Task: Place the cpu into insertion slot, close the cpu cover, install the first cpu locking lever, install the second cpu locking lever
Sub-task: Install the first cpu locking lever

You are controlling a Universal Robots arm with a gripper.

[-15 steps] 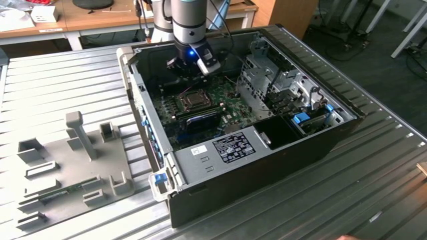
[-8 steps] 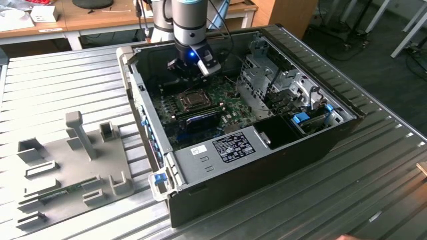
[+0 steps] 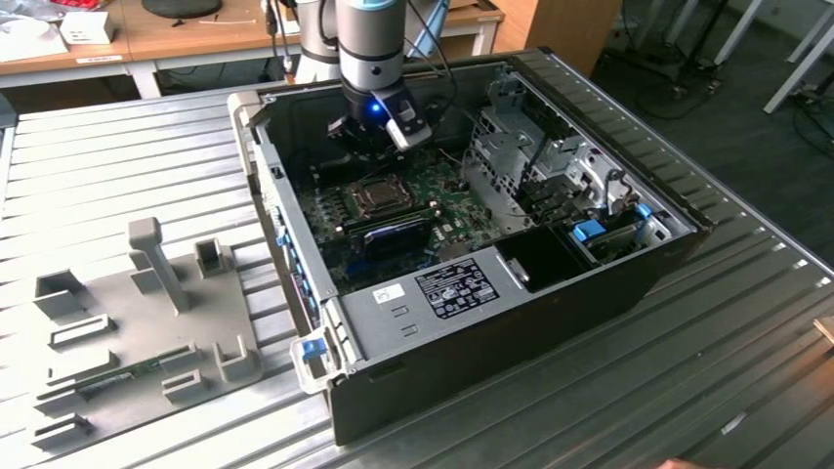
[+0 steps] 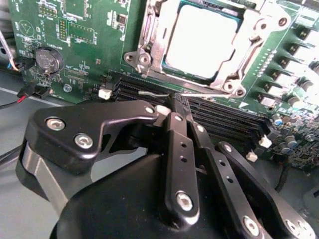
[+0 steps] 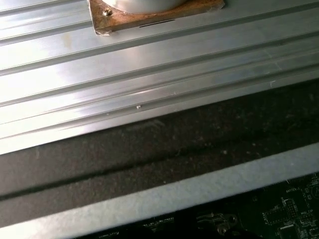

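The cpu (image 4: 202, 42) is seated in the insertion slot (image 4: 135, 57) on the green board (image 4: 89, 30), and its pale metal top shows through the window of the cpu cover (image 4: 251, 37), which lies flat over it. In the second wrist view the far edge of the slot is cut off by the picture edge. A thin metal rod (image 4: 199, 93) runs along the near side of the slot; whether it is latched cannot be determined. The end effector (image 4: 175, 105) hangs just above the long black memory slots (image 4: 224, 119) beside the insertion slot. Its fingers are drawn together with nothing visible between them, and its black body blocks the board beneath it. A round coin battery (image 4: 48, 59) sits well apart from the slot. In the exterior view the end effector (image 3: 369, 137) is lowered inside the open computer case (image 3: 521, 322), and the arm hides the board area behind the cpu (image 3: 379, 194). The case lies on a ribbed metal surface (image 3: 117, 166). A grey fixture tray (image 3: 131, 332) rests on that surface on the exterior view's left. The first wrist view shows the ribbed surface (image 5: 149, 74), a dark band that is hard to identify, and a corner of the board (image 5: 289, 214).
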